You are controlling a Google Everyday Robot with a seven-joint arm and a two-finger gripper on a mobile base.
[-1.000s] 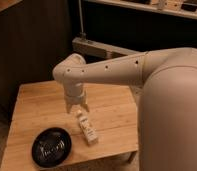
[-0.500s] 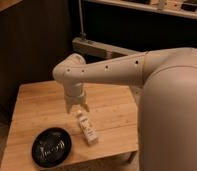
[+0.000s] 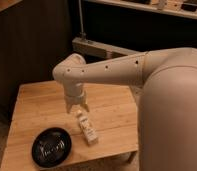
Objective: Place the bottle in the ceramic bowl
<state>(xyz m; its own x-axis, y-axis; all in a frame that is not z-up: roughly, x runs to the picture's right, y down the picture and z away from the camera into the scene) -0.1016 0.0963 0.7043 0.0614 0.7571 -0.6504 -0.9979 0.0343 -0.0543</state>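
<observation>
The robot's bulky pale arm (image 3: 112,72) fills the right of the view and hides that end of the wooden counter (image 3: 37,107), and the print on the bottle (image 3: 87,130) is too blurred to read. The gripper (image 3: 76,109) hangs pointing down over the middle of the counter, its fingers (image 3: 85,106) apart and clamped on nothing. The bottle lies flat on the counter with its narrow cap end just below them, though contact cannot be made out, and the ceramic bowl (image 3: 38,150) sits near the front-left edge, apart from the bottle.
</observation>
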